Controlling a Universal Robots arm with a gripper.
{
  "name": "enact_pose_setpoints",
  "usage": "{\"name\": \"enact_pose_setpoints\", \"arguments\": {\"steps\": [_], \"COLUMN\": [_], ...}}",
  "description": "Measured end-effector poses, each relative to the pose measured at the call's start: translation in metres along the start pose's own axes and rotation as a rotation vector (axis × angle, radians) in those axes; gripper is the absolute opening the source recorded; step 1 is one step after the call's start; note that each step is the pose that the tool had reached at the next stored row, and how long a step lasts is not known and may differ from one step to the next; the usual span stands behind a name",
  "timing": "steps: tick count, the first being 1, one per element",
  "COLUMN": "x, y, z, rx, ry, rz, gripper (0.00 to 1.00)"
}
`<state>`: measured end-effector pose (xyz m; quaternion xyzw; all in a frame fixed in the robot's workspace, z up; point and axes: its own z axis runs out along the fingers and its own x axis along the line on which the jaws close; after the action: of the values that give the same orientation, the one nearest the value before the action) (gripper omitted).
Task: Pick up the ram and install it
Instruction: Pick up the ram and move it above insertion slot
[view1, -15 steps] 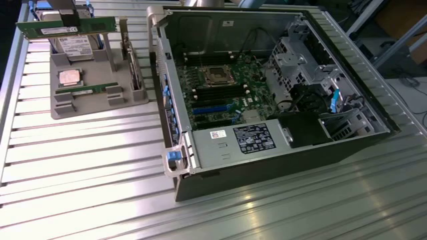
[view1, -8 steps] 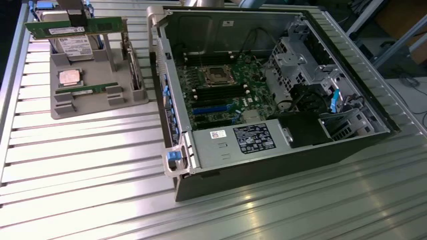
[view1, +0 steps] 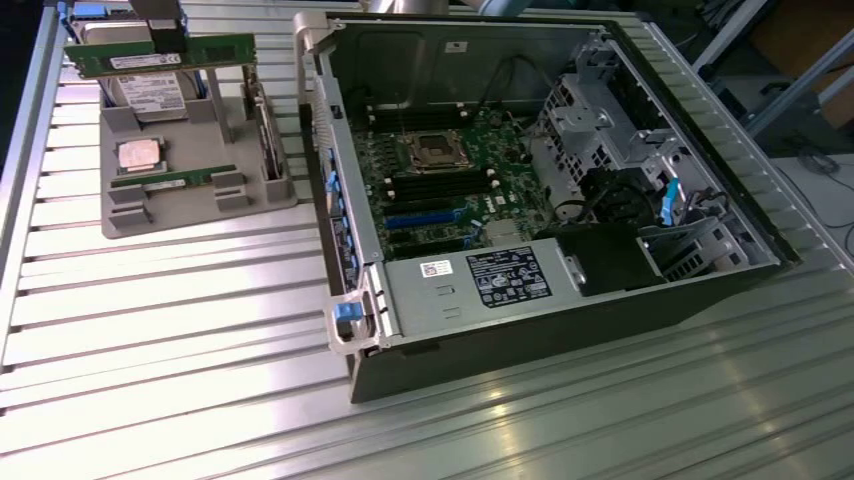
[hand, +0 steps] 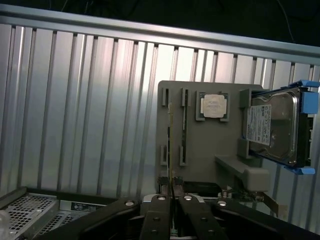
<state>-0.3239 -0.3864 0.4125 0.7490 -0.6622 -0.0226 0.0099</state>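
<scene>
Green ram (view1: 134, 58) is held lifted above the grey tray (view1: 174, 212) (its twin (view1: 180, 180) is seen slotted there), clamped edge-on between the gripper (view1: 166, 42) fingers (hand: 159, 215).

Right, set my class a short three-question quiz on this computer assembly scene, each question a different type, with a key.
1. True or false: the gripper is shut on the ram.
2. Multiple choice: in the grey holder, what lies between the hard drive and the second ram stick? A) a processor chip B) a fan C) a screwdriver
3. Fill in: the motherboard sits inside the open computer ____.

Key: 1 true; 2 A, the processor chip; 3 case.
</scene>
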Motion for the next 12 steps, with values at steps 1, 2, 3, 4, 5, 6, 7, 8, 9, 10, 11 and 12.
{"name": "enact_pose_setpoints", "arguments": {"steps": [1, 2, 3, 4, 5, 6, 7, 8, 9, 10, 11, 12], "x": [0.000, 0.000, 0.000, 0.001, 0.001, 0.001, 0.001, 0.001, 0.001, 0.002, 0.002, 0.002], "y": [-0.0018, -0.0027, -0.0037, -0.0051, -0.0065, -0.0080, -0.0093, -0.0103, -0.0116, -0.0127, -0.0142, -0.0152], "z": [0.0000, -0.0001, -0.0002, -0.0002, -0.0003, -0.0004, -0.0004, -0.0005, -0.0005, -0.0006, -0.0007, -0.0007], "rx": [0.0000, 0.0000, -0.0001, -0.0001, -0.0001, -0.0001, -0.0001, -0.0002, -0.0001, -0.0001, -0.0002, -0.0001], "ry": [0.0001, 0.0001, 0.0003, 0.0004, 0.0006, 0.0006, 0.0007, 0.0008, 0.0008, 0.0009, 0.0009, 0.0010], "rz": [0.000, 0.000, 0.000, 0.000, 0.000, 0.000, 0.000, 0.000, 0.000, 0.000, 0.000, 0.000], "gripper": [0.12, 0.12, 0.12, 0.12, 0.12, 0.12, 0.12, 0.12, 0.12, 0.12, 0.12, 0.12]}}
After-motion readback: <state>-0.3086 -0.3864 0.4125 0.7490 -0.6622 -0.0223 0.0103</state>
